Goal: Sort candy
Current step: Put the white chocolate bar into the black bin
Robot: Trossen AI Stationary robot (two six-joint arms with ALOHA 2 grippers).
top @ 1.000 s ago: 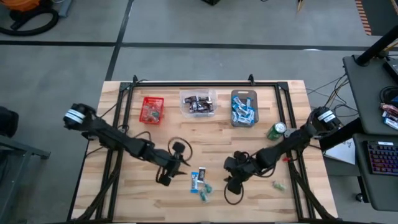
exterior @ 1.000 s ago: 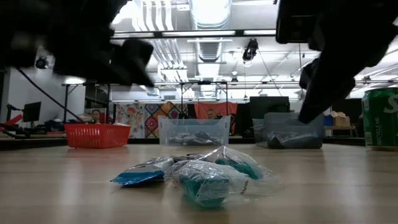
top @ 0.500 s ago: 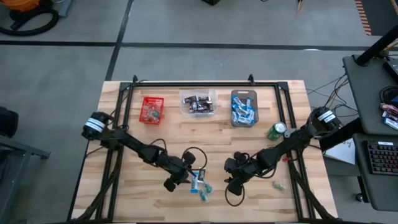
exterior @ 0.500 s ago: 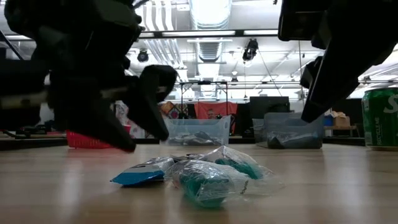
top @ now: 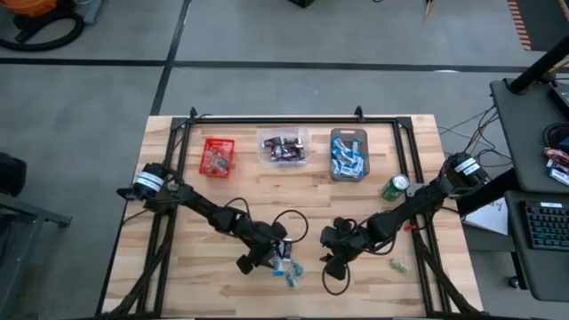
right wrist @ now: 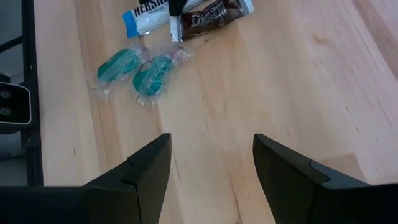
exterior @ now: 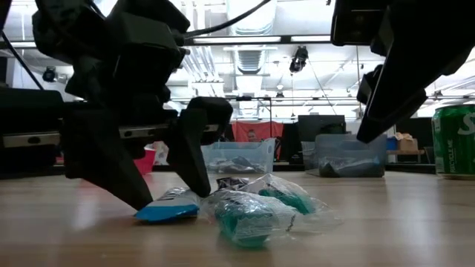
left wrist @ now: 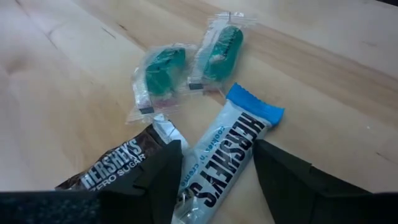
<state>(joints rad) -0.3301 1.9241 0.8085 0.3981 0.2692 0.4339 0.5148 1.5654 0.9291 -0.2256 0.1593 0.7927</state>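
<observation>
A small heap of candy (top: 284,260) lies on the wood near the table's near edge. It holds a blue-and-white bar (left wrist: 229,155), a dark brown bar (left wrist: 112,165) and two green sweets in clear wrappers (left wrist: 163,71). My left gripper (left wrist: 216,149) is open and low over the heap. Its fingers stand on either side of the blue-and-white bar's near half, down by the tabletop (exterior: 167,196). My right gripper (top: 331,258) hangs open over bare wood just right of the heap, with the candy ahead of it (right wrist: 134,71).
At the far edge stand a red bin (top: 217,156), a clear bin (top: 284,147) with dark bars and a grey bin (top: 348,153) with blue-and-white bars. A green can (top: 396,187) stands at the right. One more green sweet (top: 397,265) lies by the right arm.
My left gripper has moved toward the table's right and near edges, onto the candy heap, and has come down to the tabletop around the blue-and-white bar. The candy has kept its place, and the right arm has kept still.
</observation>
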